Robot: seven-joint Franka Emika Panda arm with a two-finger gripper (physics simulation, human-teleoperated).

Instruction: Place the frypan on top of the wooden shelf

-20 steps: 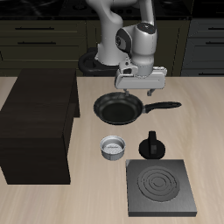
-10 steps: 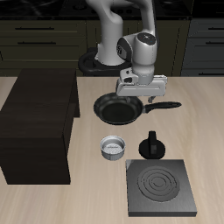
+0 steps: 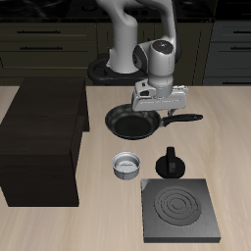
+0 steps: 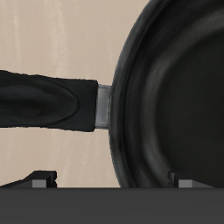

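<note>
The end effector [image 3: 160, 106] hangs spread wide over the frypan [image 3: 131, 122] (handle junction below), beside the wooden shelf [image 3: 44, 137].

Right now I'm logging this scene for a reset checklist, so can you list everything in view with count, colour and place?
frypan: one, black, mid-table beside the wooden shelf, handle pointing away from the shelf.
wooden shelf: one, dark brown, large box beside the frypan.
small pot: one, silver-grey, nearer the table's front edge than the frypan.
stove plate: one, black with concentric rings, near the front edge.
knobbed black object: one, between the frypan handle and the stove plate.
table: one, light wood.
end effector: one, white-grey, low over the frypan where handle meets rim; the wrist view shows no contact.
</note>
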